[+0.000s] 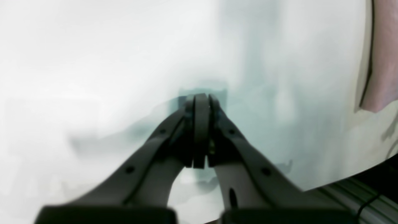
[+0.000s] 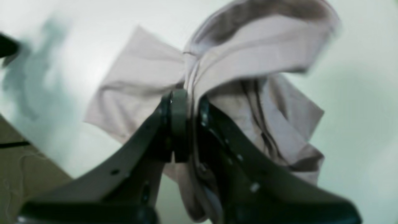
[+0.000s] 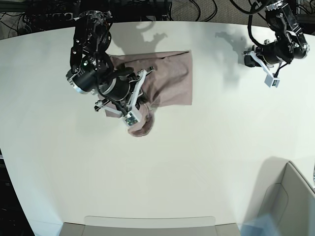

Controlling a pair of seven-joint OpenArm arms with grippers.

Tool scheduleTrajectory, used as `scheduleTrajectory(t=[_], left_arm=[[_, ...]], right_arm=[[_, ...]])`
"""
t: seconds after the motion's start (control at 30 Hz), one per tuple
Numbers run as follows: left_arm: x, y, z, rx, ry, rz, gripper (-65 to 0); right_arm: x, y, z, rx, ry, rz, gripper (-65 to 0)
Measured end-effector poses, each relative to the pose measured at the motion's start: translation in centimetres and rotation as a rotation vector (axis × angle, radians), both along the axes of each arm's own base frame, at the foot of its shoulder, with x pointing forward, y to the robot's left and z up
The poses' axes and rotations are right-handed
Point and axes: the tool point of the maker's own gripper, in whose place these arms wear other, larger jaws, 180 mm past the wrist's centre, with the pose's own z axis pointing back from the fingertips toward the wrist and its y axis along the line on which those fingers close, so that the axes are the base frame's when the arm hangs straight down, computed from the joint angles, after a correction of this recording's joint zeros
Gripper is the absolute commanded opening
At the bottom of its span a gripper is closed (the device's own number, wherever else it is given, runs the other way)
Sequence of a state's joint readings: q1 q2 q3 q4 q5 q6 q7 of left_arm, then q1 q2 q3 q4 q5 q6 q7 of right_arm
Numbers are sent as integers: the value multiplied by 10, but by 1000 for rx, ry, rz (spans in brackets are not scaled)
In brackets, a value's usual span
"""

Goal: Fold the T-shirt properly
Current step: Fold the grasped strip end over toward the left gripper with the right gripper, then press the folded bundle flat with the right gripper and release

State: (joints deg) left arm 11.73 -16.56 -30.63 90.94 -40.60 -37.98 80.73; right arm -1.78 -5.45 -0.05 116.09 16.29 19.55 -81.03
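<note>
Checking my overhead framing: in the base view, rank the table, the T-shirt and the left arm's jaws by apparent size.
1. Table, fills most of the view.
2. T-shirt, partly hidden under the right arm, so its full extent is unsure.
3. Left gripper, its jaws are smallest, though raised nearer the camera.

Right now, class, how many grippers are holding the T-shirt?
1. The right gripper pinches the T-shirt; the left gripper is shut over bare table.

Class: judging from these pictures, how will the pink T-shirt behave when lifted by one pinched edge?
Probably floppy: the T-shirt droops and bunches around the right end effector pinching it. Likely light, since one small pinch holds folds up. It may drag, as the rest lies on the table.
</note>
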Motion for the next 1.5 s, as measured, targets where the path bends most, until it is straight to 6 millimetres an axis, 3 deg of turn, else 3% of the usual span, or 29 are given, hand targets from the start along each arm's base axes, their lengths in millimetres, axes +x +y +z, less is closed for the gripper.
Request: scheduleTrajectory(t=[0.3,0.57,0.67,0.8,0.97,1.1,1.17,1.27,1.37,1.43,1.5], left_arm=[[0,-1,0,-1,-2,-2,-650],[1,-2,0,-5,-4,0,-650],[1,-2,0,-4,-3,-1,-650],[1,-2,0,-5,-3,0,-650],[2,-2,0,-5,-6,0,-650],[2,-2,0,-5,-7,0,-650],[2,-2,0,-5,-6,0,-650],[2,-2,0,-5,-6,0,-650],[2,-2,0,-5,-6,0,-650],[2,-2,0,-5,-5,-1,-650],[2,-4,0,-11,-7,1,-650]], right_arm=[[-9,28,-2,54,63,-8,-650],[-24,45,-39,22,192,55,-650],[-25,45,-46,14,215,56,-564],[-25,51,-38,16,187,79,-451],[-37,90,-19,65,103,208,-415],[-65,136,-4,110,59,386,-415],[-71,145,-1,121,47,419,-416],[-64,136,1,114,39,387,-416],[-38,105,15,129,-15,263,-446],[-27,78,20,111,-40,191,-506],[-24,54,11,64,-9,140,-590]])
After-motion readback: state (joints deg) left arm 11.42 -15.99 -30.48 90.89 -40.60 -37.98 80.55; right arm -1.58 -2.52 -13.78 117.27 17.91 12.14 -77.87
